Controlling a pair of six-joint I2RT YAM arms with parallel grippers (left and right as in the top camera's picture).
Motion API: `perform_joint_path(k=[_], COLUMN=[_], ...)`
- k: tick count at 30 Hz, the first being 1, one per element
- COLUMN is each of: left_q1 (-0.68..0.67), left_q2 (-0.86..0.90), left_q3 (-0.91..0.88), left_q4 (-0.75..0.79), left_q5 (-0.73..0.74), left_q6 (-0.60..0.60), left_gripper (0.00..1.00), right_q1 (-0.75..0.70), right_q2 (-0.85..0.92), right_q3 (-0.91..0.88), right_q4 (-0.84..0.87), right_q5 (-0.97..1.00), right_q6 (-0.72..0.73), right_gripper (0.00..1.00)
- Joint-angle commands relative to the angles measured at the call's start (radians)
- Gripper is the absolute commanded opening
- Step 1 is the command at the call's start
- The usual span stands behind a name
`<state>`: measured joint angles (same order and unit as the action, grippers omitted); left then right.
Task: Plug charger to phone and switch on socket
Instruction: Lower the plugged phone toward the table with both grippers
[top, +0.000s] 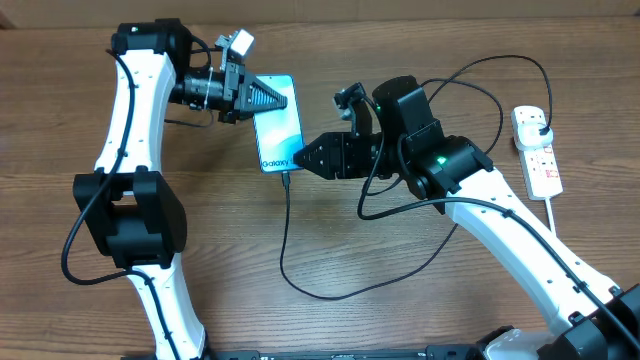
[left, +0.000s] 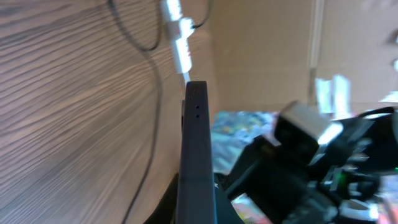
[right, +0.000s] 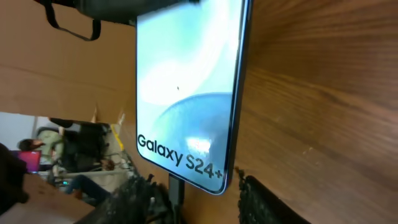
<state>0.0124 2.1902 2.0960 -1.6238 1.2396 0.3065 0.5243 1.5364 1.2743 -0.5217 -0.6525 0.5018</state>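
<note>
Phone (top: 281, 125) held above mid-table, screen up; left claw (top: 268, 97) clamped on its top end; right claw (top: 303, 158) spread open at its bottom edge; charger (top: 283, 240) tip between those fingers, touching phone; plug at socket (top: 540, 160), far right.

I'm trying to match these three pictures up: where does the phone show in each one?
Overhead: the phone sits upper centre, light blue screen facing up.
Left wrist: it is seen edge-on, a dark upright strip in mid-frame.
Right wrist: its screen with the Galaxy lettering fills the upper middle.
Shared landmark: the wooden table shows beside the phone in all three.
</note>
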Motion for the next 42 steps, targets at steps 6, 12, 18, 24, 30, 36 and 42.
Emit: perform_joint_path(k=[6,12,18,24,30,36,42], left_q1=[-0.030,-0.045,-0.046,-0.046,-0.046,-0.046,-0.046], left_q2=[-0.019,-0.008,-0.008,-0.007,-0.005,-0.004,-0.004], left_q3=[0.006,-0.026,-0.126,-0.230,-0.316,-0.399,-0.465], left_q4=[0.006,0.069,0.217,0.365,0.489,0.595,0.655], left_q5=[-0.233,-0.309,-0.339,-0.363,-0.364,-0.363,-0.364], left_q6=[-0.019,-0.087,-0.219,-0.263,-0.303,-0.308,-0.307], left_gripper=[0.04,0.05,0.04,0.04,0.04,0.05,0.04], right_q1=[-0.003,-0.003,-0.003,-0.003,-0.003,-0.003,-0.003], right_q2=[-0.005,-0.005,-0.002,0.000,0.003,0.007,0.008], right_q3=[0.026,0.025,0.021,0.021,0.021,0.021,0.021], right_q4=[-0.042,-0.093,-0.128,-0.154,-0.172,-0.175,-0.180], right_q5=[0.101,0.141,0.163,0.164,0.167,0.166,0.166], right_q6=[-0.004,-0.004,-0.004,-0.004,-0.004,-0.004,-0.004], right_gripper=[0.54,0.57,0.57,0.58,0.58,0.58,0.58])
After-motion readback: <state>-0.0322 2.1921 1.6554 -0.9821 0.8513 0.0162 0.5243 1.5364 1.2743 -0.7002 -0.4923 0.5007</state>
